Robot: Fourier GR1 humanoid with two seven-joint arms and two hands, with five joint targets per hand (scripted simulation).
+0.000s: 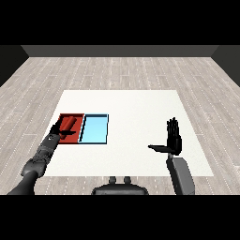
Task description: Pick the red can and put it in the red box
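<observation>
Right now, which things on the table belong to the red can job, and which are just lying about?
Job: red can, red tray, left hand curled round the can over that tray.
Lying about: blue tray; right hand open, holding nothing.

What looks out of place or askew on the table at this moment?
Nothing stands out. The red can lies on its side in the red tray, under the left hand. The light blue tray sits straight beside it. The right hand is open.
</observation>
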